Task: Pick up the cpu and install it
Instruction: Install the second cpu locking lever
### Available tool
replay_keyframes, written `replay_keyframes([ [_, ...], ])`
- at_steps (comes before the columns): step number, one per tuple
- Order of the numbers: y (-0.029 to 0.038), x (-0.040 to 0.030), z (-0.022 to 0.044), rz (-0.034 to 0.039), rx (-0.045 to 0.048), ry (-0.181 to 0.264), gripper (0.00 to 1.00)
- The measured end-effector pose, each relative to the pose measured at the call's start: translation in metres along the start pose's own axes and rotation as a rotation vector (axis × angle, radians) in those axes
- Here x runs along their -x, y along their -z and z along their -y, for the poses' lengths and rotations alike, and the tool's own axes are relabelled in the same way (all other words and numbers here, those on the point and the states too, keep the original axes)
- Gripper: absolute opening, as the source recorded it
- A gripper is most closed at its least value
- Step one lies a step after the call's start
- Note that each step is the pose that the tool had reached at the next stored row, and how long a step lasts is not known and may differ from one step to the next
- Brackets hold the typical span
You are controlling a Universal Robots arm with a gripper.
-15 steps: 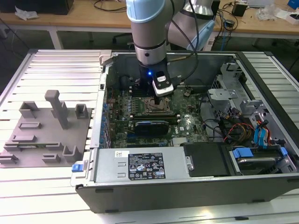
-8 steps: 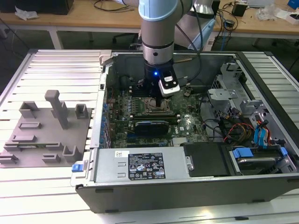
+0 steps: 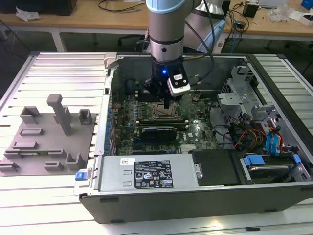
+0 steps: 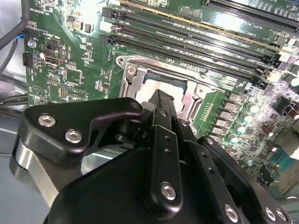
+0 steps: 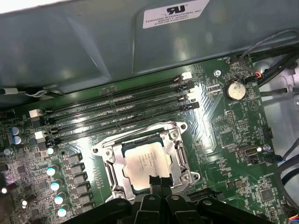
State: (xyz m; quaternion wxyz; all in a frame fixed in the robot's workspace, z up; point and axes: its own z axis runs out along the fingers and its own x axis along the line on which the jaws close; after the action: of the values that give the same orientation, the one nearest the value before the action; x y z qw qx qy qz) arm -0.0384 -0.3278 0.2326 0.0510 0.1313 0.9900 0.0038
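End effector (image 5: 156, 184) over cpu (image 5: 145, 164) in motherboard (image 5: 219, 140)

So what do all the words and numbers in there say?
White rectangular label on the grey metal wall: "FOXCONN INTERNATIONAL INC", smaller print too blurred to read.
Black-and-white sticker on the silver power-supply box: too small.
Silver-white square cpu in its socket: faint marks, unreadable.

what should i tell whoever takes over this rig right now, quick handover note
Hand: low over the socket frame inside the open computer case, fingertips at the edge of the cpu; gripper shut, holding nothing.
Cpu: lying flat inside the socket frame on the motherboard, silver top up.
Done: cpu is at the socket.
Left: confirm it is fully seated.
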Motion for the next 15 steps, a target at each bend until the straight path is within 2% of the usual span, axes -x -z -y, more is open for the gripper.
replay_keyframes([
  [10,0.0000,0.0000,0.0000,0.0000,-0.0001,0.000,0.11],
  [15,-0.0001,0.0022,0.0080,-0.0001,0.0007,0.008,0.11],
])
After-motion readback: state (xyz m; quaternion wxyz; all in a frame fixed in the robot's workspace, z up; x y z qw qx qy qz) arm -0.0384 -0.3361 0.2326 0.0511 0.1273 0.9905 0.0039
